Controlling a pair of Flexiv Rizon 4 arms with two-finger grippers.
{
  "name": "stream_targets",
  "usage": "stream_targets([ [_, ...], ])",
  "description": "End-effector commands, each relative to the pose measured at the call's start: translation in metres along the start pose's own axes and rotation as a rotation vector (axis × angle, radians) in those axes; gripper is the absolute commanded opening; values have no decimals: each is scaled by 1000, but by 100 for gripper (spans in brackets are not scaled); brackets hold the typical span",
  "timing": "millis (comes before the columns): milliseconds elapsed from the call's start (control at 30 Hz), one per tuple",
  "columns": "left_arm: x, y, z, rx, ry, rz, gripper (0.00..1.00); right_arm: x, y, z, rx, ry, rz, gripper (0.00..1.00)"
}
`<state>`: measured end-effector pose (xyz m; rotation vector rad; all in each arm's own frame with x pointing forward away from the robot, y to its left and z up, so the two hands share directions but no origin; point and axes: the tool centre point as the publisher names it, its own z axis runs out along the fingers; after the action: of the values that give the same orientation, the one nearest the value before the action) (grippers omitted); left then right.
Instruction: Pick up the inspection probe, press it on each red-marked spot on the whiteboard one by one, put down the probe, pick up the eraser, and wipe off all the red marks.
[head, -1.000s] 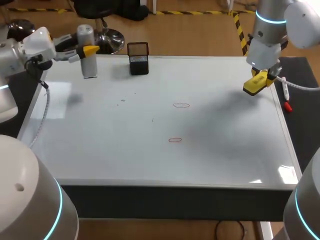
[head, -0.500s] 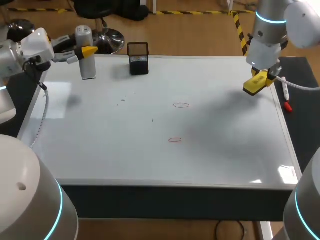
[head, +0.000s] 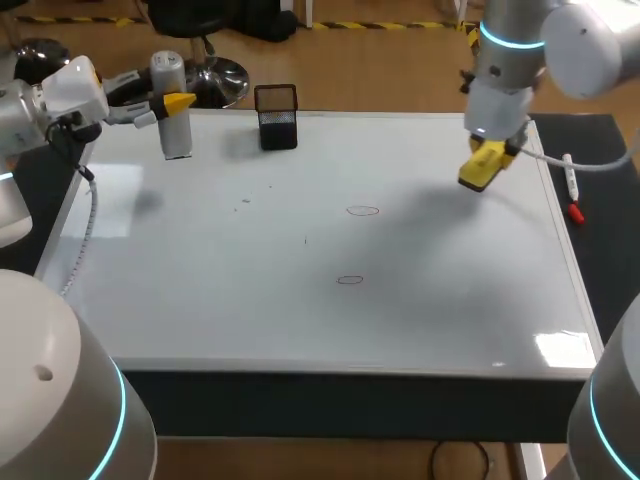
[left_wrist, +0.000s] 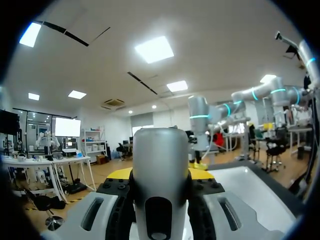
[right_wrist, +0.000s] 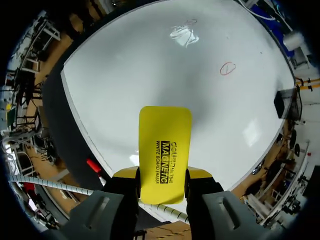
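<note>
The inspection probe (head: 172, 100), a grey upright cylinder, is over the whiteboard's (head: 200, 270) far left corner, with my left gripper (head: 168, 103) shut on it. In the left wrist view the probe (left_wrist: 160, 170) fills the gap between the yellow tips of that gripper (left_wrist: 160, 176). My right gripper (head: 487, 152) hangs above the board's far right part, shut on the yellow eraser (head: 480, 166). The eraser (right_wrist: 164, 145) sticks out ahead of the gripper (right_wrist: 162, 176). Two small red marks (head: 363, 210) (head: 349, 280) lie mid-board, to the left of the eraser; both red marks (right_wrist: 227, 68) (right_wrist: 190, 22) also show in the right wrist view.
A black mesh pen holder (head: 277, 117) stands at the board's far edge, right of the probe. A white marker (head: 569, 178) and a red cap (head: 576, 212) lie on the dark strip beside the board's right edge.
My right arm has carried the eraser left and a little farther back over the board. The left gripper shifted the probe slightly, then held still.
</note>
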<state>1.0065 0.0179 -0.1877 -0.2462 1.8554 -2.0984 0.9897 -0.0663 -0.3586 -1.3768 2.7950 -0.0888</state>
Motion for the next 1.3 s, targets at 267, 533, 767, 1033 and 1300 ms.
stream_targets([
  [267,1,-2,0,-2,-5,2,0,-68,87,-15,30,-59,-249,0],
  [533,1,-2,0,-2,-5,2,0,-109,134,-9,24,-118,-414,0],
  [767,1,-2,0,-2,-5,2,0,-137,164,-7,7,-162,-514,0],
  [1033,1,-2,0,-2,-5,2,0,-154,181,5,-13,-167,-604,0],
  [1300,1,-2,0,-2,-5,2,0,-166,186,21,-11,-170,-674,0],
])
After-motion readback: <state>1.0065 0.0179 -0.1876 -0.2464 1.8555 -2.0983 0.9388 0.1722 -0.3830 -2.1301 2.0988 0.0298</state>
